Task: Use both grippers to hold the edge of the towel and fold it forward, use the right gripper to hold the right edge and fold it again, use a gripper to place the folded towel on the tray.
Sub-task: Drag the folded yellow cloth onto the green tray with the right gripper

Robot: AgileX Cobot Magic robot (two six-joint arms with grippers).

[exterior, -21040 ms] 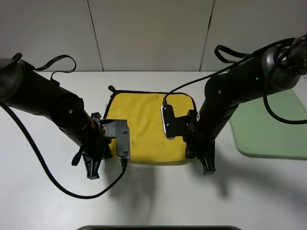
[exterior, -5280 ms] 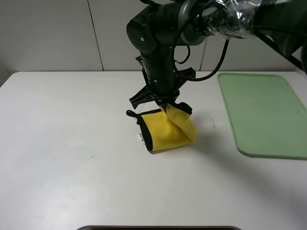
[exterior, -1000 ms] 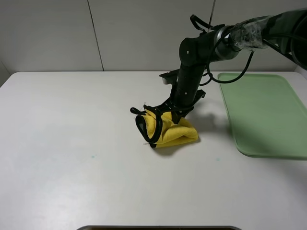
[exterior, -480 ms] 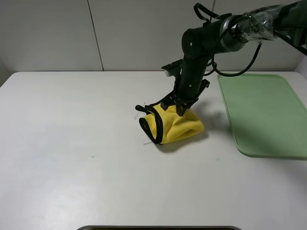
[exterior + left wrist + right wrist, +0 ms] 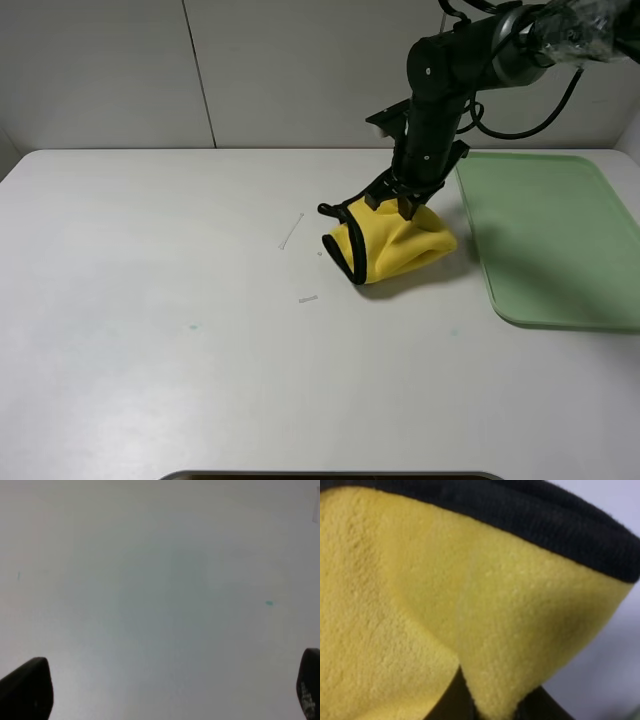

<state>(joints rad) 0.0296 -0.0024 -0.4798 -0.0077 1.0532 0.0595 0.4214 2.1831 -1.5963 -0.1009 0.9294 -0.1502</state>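
Nearest me the left gripper [image 5: 160, 695] hangs over bare table [image 5: 200, 380], only its two dark fingertips showing, spread wide with nothing between them. Farther in, a few small faint marks show on the table. Then the towel [image 5: 395, 245], bunched in a yellow heap just beside the tray [image 5: 560, 240], the right gripper [image 5: 400, 205] pinching its top, I'd say to carry it across. The tray holds nothing.
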